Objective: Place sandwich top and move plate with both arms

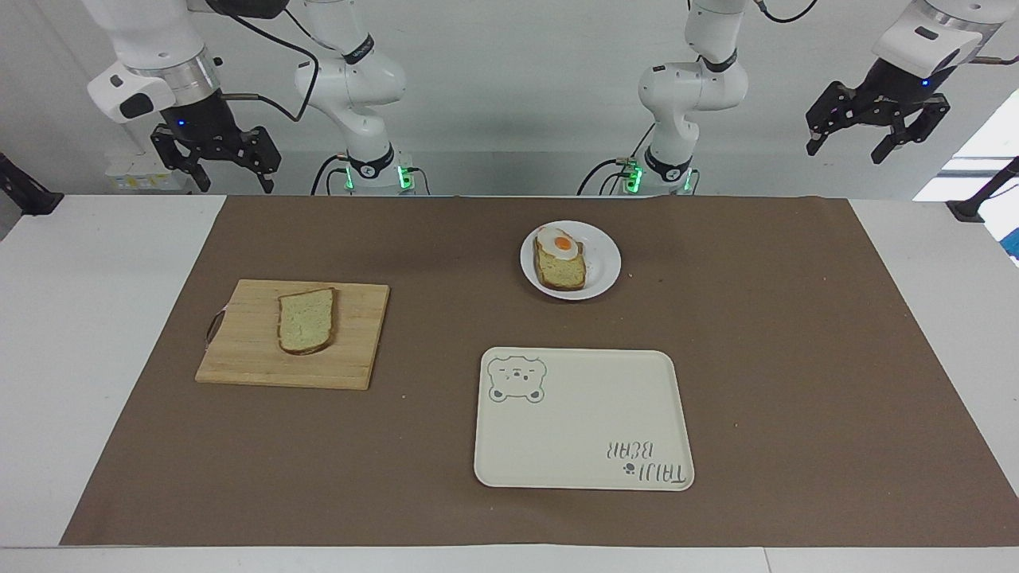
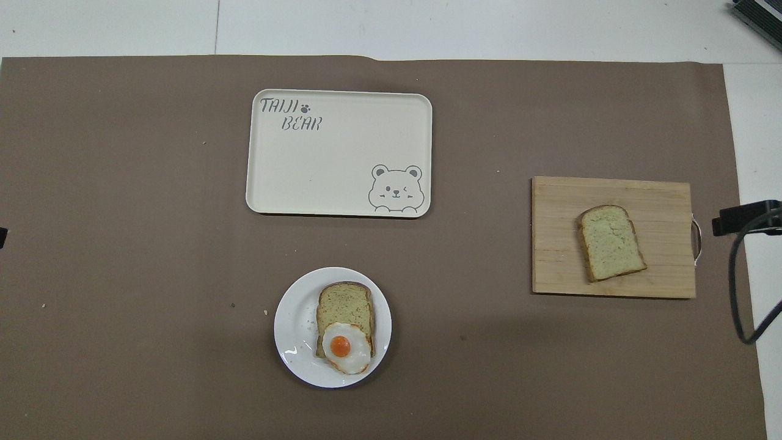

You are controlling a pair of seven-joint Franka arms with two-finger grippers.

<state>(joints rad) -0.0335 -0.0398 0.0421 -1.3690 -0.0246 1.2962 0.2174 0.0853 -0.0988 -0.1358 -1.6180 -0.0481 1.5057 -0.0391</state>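
In the facing view, the black left gripper (image 1: 877, 135) and black right gripper (image 1: 215, 163) hang raised with jaws apart and empty, over the table's two ends near the bases. The sandwich top, a plain speckled bread slice with brown crust (image 1: 306, 320), lies flat on a pale wooden cutting board (image 1: 358, 334), so fingers may scrape wood or tear the crumb. In the overhead view, part of the right gripper shows at the right edge. The small glossy white plate (image 2: 293, 330) sits nearer the robots than the cream bear tray (image 2: 317, 171); its fried egg (image 2: 346, 348) overhangs the bread beneath and could slip once covered.
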